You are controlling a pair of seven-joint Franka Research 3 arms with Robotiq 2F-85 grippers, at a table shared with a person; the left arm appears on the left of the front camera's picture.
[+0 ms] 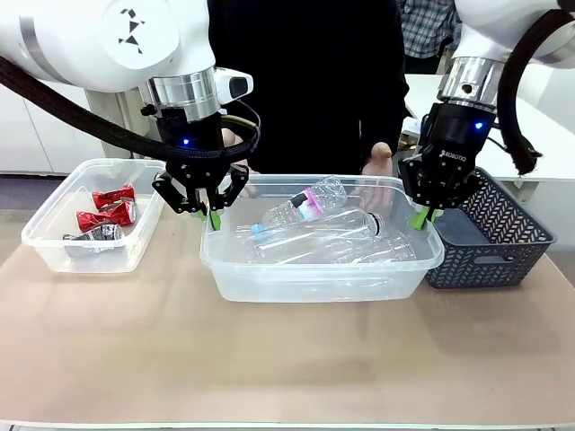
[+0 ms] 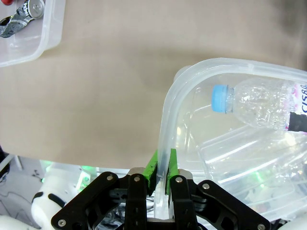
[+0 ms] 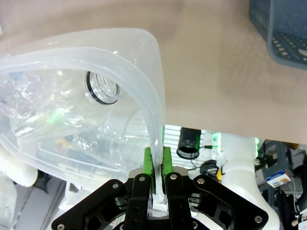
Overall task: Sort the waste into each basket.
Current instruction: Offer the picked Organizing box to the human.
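A clear basket (image 1: 314,268) hangs in the air over mid-table, holding clear plastic bottles, one with a pink label (image 1: 305,205) and a blue cap (image 2: 221,98). My left gripper (image 1: 208,214) is shut on the rim at its left end, and the wall shows pinched between the green pads (image 2: 162,165). At the right end my right gripper (image 1: 422,215) is shut on the rim (image 3: 153,96) in the same way (image 3: 158,165). An open bottle mouth (image 3: 101,88) lies just inside that end. A second clear basket (image 1: 90,256) at the left holds crushed red and silver cans (image 1: 112,197).
A dark grey woven basket (image 1: 503,242) stands right of the middle tub, close to my right gripper. A person in dark clothes stands behind the table with a hand (image 1: 382,157) near the tub's far rim. The near half of the brown tabletop (image 1: 287,359) is bare.
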